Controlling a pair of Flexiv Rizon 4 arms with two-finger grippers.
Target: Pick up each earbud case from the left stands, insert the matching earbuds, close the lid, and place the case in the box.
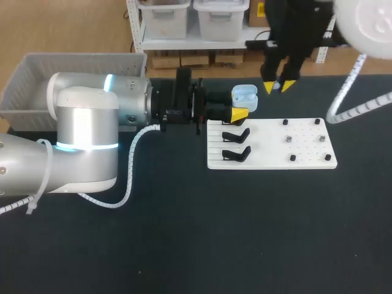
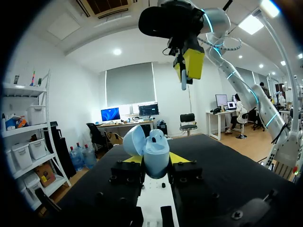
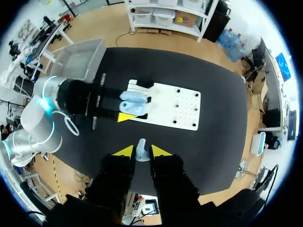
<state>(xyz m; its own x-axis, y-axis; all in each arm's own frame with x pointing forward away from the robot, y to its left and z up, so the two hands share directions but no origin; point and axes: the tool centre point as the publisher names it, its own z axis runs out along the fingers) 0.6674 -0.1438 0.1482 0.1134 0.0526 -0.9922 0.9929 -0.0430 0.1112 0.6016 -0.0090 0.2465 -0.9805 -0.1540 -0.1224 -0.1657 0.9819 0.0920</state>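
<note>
Your right gripper (image 3: pixel 141 152) pinches a pale earbud (image 3: pixel 141 147) between its fingers, above the bench (image 3: pixel 220 109) and just off the white stand board (image 3: pixel 177 105). At the board's stand end, your left gripper (image 3: pixel 129 105) clamps the open blue earbud case (image 3: pixel 134 96). The grey bin (image 3: pixel 81 56) sits well apart from the board, past the left arm.

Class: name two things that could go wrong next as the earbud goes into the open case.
1. The earbud sits only between the tips of the right gripper, raised clear of the case; it could slip or miss its socket.
2. The left gripper holds the case by its sides, lid open; a downward push might tilt it.
</note>
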